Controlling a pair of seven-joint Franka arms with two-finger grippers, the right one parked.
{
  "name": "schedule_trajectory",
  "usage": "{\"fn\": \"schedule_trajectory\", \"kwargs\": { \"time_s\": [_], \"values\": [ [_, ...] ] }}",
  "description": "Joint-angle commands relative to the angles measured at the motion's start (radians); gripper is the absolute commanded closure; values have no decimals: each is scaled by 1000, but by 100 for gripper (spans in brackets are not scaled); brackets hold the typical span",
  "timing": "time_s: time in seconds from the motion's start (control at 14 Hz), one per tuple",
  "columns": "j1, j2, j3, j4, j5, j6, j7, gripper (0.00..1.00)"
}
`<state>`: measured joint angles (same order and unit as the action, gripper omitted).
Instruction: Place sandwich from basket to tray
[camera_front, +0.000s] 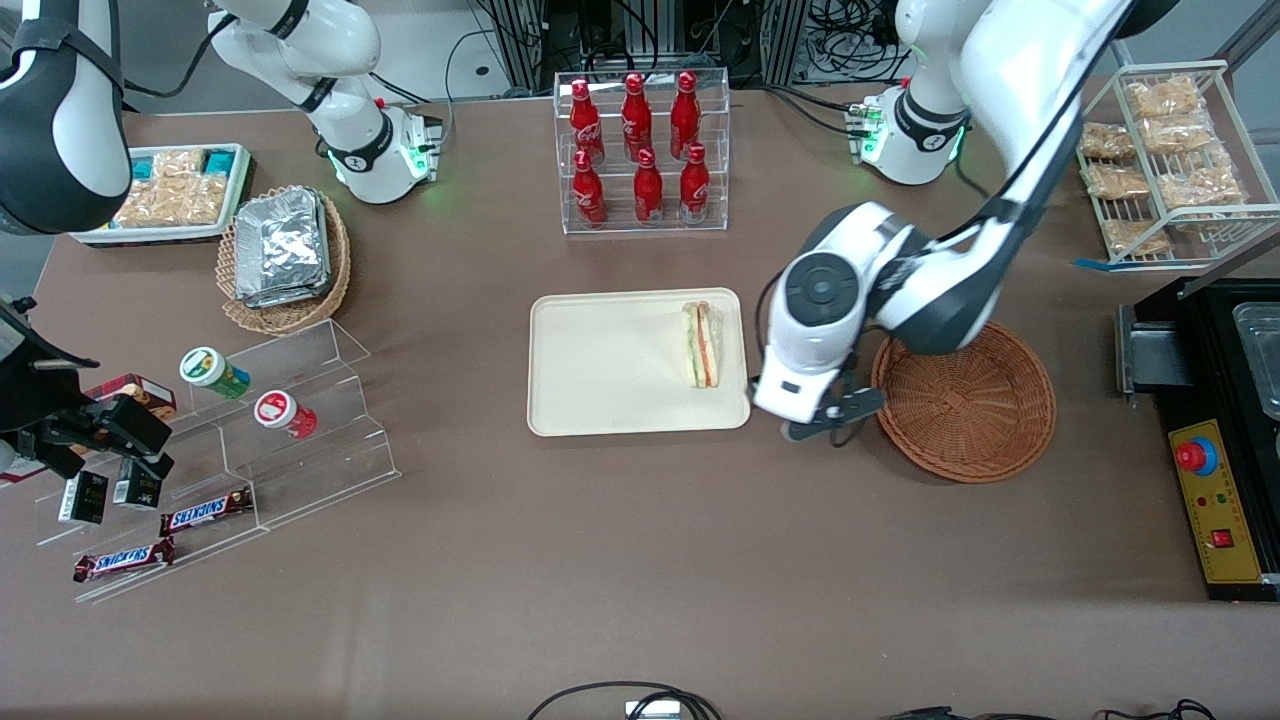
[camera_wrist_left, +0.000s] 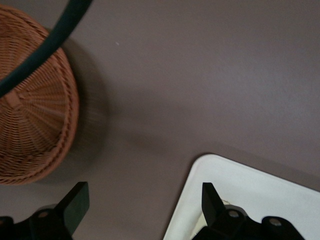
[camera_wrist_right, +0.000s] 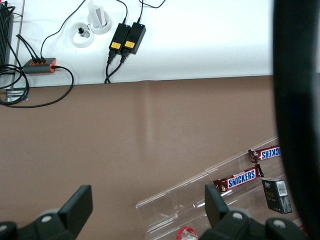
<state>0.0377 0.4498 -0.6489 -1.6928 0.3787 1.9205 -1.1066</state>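
The sandwich (camera_front: 701, 344), a white-bread wedge with green, orange and red layers, lies on the cream-beige tray (camera_front: 600, 370) near the tray's edge toward the working arm's end. The reddish-brown wicker basket (camera_front: 965, 402) stands empty beside the tray; it also shows in the left wrist view (camera_wrist_left: 35, 105), as does a corner of the tray (camera_wrist_left: 240, 190). My left gripper (camera_front: 835, 420) hangs well above the bare table between tray and basket, open and empty, its fingertips (camera_wrist_left: 77, 200) wide apart.
A clear rack of red bottles (camera_front: 640, 150) stands farther from the camera than the tray. A tan basket of foil packets (camera_front: 285, 255), a white snack tray (camera_front: 170, 195) and an acrylic stand with Snickers bars (camera_front: 205, 512) lie toward the parked arm's end. A wire rack (camera_front: 1165, 165) and black machine (camera_front: 1225, 430) lie toward the working arm's end.
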Motion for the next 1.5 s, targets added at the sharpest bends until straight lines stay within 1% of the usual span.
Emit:
{"fn": "schedule_trajectory", "kwargs": {
  "time_s": [0.0,0.14,0.29,0.5,0.57,0.71,0.79,0.86,0.93,1.43],
  "values": [
    [48,-60,-6,40,-21,-84,2,1],
    [70,-59,-6,115,-43,-174,37,0],
    [114,-66,-6,154,-67,-254,141,0],
    [197,-127,-1,162,-119,-316,322,0],
    [217,-161,17,162,-151,-331,393,0],
    [199,-245,156,153,-248,-356,552,0],
    [176,-275,210,153,-285,-383,630,0],
    [160,-299,262,153,-296,-409,695,0],
    [157,-319,288,153,-297,-425,749,0],
    [156,-407,370,153,-299,-489,1020,0]
  ]
}}
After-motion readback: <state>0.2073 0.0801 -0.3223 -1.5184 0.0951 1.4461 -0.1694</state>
